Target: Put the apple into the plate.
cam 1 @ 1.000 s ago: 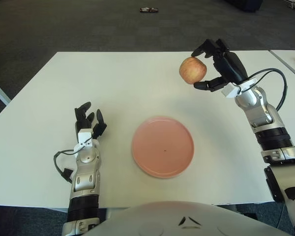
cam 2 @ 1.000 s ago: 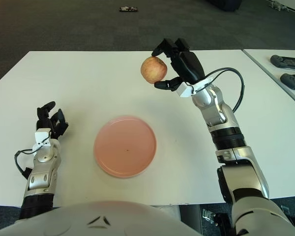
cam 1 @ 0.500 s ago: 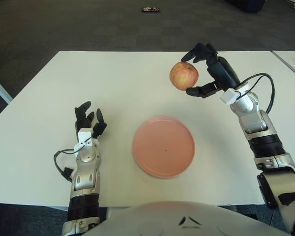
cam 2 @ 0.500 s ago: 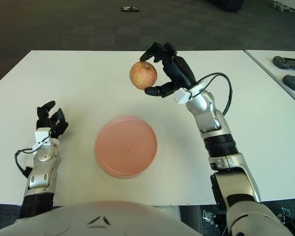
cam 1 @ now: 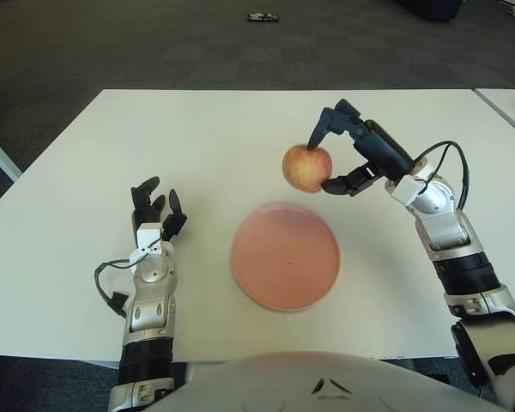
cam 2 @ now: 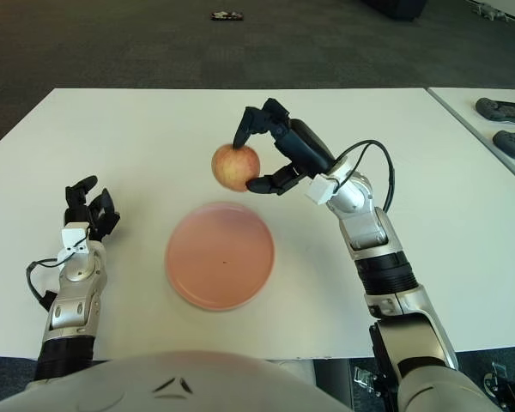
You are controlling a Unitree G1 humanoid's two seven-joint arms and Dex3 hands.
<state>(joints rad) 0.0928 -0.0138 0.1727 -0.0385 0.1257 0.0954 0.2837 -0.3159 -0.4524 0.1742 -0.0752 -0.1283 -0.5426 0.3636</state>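
A red-yellow apple (cam 1: 305,167) is held in the air by my right hand (cam 1: 348,154), fingers curled around it, just beyond the far edge of the pink plate (cam 1: 285,255). The plate lies flat on the white table (cam 1: 197,146), near the front centre. In the right eye view the apple (cam 2: 235,166) hangs above the plate's far rim (cam 2: 220,210). My left hand (cam 1: 154,213) rests on the table at the left of the plate, fingers spread, holding nothing.
The white table ends a little in front of the plate. A second table with dark controllers (cam 2: 501,129) stands at the far right. A small dark object (cam 1: 260,16) lies on the floor beyond the table.
My right hand has carried the apple leftward toward the plate's far edge. The left hand has not moved.
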